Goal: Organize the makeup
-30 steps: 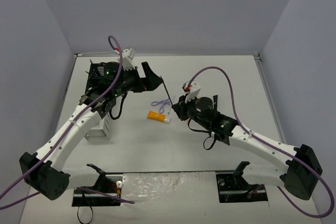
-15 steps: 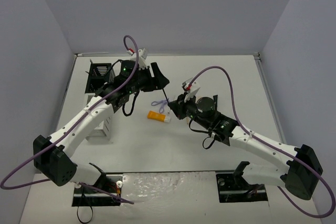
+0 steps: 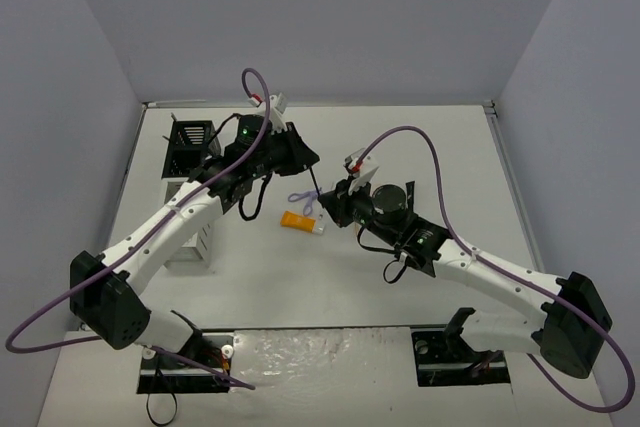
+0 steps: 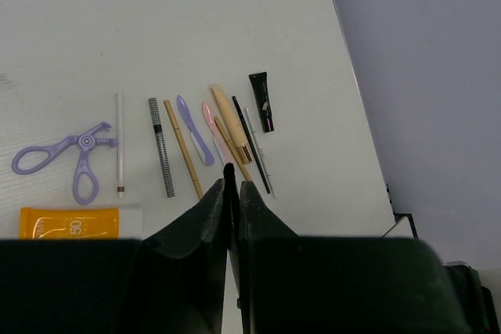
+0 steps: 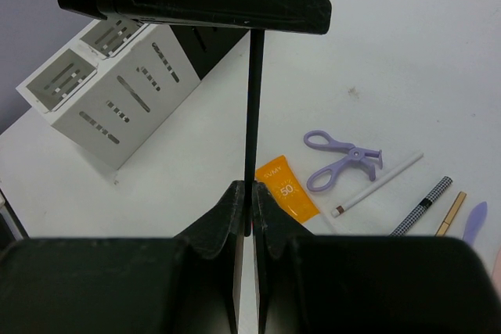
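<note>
Top view: left gripper [image 3: 306,156] and right gripper [image 3: 331,203] meet near frame centre, with a thin black pencil [image 3: 318,179] spanning between them. Orange tube [image 3: 299,220] and purple curler [image 3: 303,200] lie on the bench [image 3: 420,137] just below centre.

Left wrist: left gripper is pinched closed on the black pencil's tip. Loose pencils [image 4: 182,148] lie in a row at centre frame.

Right wrist: right gripper is clamped on the black pencil's lower end, pencil upright. Compartment rack [image 5: 117,91] is at upper left.
</note>
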Robot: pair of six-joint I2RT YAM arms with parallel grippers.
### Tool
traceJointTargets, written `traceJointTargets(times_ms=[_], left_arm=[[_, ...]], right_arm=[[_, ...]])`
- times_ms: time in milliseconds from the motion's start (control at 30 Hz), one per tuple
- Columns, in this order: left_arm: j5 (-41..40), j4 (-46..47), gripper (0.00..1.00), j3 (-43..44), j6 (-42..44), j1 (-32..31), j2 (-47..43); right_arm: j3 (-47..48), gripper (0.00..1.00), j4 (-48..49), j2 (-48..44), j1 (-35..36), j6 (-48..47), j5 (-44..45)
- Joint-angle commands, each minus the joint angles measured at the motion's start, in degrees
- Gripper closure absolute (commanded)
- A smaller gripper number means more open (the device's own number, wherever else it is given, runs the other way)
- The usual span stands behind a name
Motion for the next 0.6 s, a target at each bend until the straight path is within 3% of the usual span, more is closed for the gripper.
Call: traceJointTargets(times_ms=[0,200,267,433,567], left_arm=[[-0.8,5.1,1.00,3.1,-0.1,-0.5,-1.2],[-4.2,3.2,1.00,4.3,4.3,0.5,-1.2],[-6.1,1.4,1.00,5.7,7.0,3.4,-0.9],[-9.9,0.4,1.00,8.0,13.1,12.2,-0.4],[-16.0,2.8,1.00,10.9,19.8,20.6,1.1]], right_arm=[[0.8,0.91,5.4,0.3,0.5,-1.2,1.6],[2.5,0.40,2.2,0.6,0.3,-2.3,4.5],[3.2,0.23,0.0,0.2,0.1,-2.7,7.1],[3.5,0.03,-5.0,-1.6,-1.2,-3.1,12.4],[1.7,0.00,-7.0,-3.5,-4.1,-2.5,14.4]])
